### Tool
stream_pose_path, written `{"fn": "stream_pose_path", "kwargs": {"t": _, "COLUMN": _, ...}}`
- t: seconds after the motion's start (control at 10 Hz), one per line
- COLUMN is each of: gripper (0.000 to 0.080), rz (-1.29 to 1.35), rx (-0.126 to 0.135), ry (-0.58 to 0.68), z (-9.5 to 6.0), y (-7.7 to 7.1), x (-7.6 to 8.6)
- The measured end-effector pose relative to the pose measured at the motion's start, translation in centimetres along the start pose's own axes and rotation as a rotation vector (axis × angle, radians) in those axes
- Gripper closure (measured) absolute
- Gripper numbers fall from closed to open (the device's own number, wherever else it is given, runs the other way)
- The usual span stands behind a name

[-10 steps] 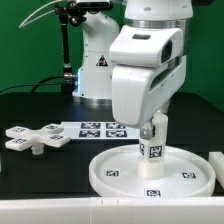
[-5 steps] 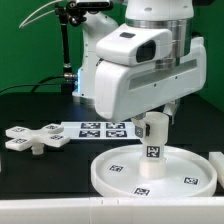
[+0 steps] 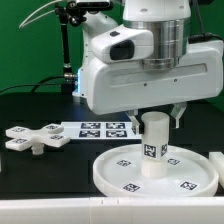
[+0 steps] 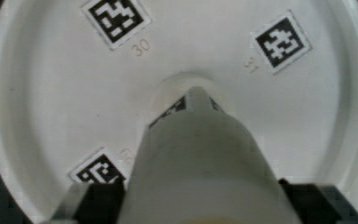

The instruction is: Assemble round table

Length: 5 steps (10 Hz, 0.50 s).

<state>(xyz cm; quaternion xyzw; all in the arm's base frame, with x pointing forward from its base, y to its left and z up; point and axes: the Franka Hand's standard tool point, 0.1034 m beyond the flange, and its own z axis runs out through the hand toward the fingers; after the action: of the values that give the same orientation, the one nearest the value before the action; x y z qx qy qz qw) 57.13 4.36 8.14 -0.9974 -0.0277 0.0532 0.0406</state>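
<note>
The short cylinder leg stands upright at the middle of the large rimmed round disc, which lies on the black table in front. My gripper comes down from above and is shut on the top of the leg, one finger on each side. In the wrist view the leg fills the space between the dark pads of the gripper, with the tagged disc beneath it. The cross-shaped four-arm piece lies loose at the exterior view's left.
The marker board lies flat behind the disc, between it and the robot's base. A white part shows at the exterior view's right edge. A black stand with cables rises at the back left.
My wrist has turned about the upright leg while holding it, so the hand now faces broadside. The tags on the disc have shifted round, and the leg and disc sit slightly further right.
</note>
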Motion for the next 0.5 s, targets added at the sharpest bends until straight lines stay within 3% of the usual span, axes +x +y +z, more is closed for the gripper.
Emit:
{"fn": "stream_pose_path", "kwargs": {"t": 0.4, "gripper": 0.0390, "rz": 0.227, "rx": 0.005, "ry": -0.001, "z": 0.02, "y": 0.05, "x": -0.01}}
{"fn": "stream_pose_path", "kwargs": {"t": 0.5, "gripper": 0.0390, "rz": 0.375, "rx": 0.025, "ry": -0.002, "z": 0.05, "y": 0.18, "x": -0.03}}
